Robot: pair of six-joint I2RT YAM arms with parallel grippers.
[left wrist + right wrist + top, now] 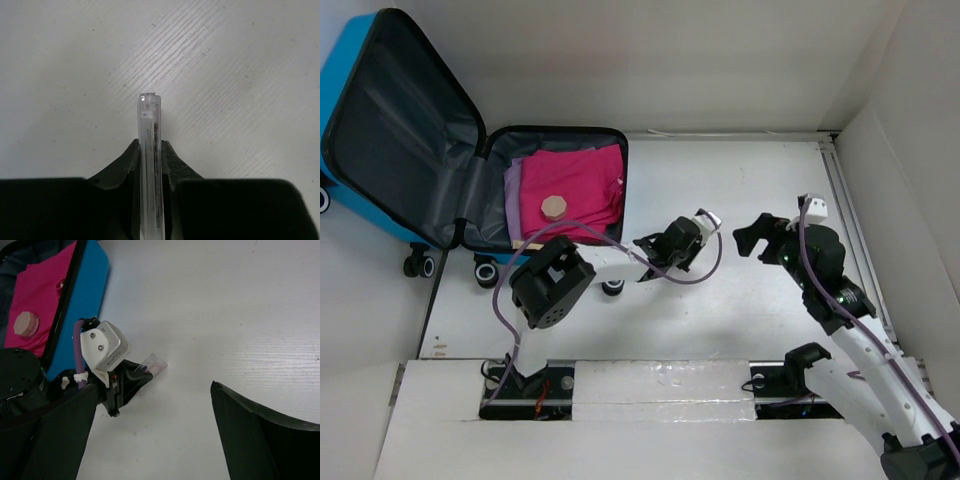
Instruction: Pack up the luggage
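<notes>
Two grippers out over the white table (pixel 720 320), only one loaded. Left gripper (pixel 150 147): shut tight on a thin clear plastic piece (pixel 149 117), seen edge-on and poking past the fingertips toward bare tabletop. Right gripper (pixel 752 238): spread wide, holding nothing, hovering near its partner and facing it. Luggage (pixel 415 140) at the far left, propped open, its lower half carrying a magenta cloth (pixel 575 175) with a small tan disc (pixel 555 206) on top. Likely step: getting the clear piece into that open half. Calls for a firm pinch on so slick and narrow an item, a lift clear of the blue rim before any swing left, and release only once low over the cloth, beside the disc rather than on it. Left arm (pixel 610 265) folded at the elbow, forearm reaching rightward from just beside the suitcase, wrist turned down at the table; right arm (pixel 840 300) stretched forward from its base, wrist bent in toward the centre.
</notes>
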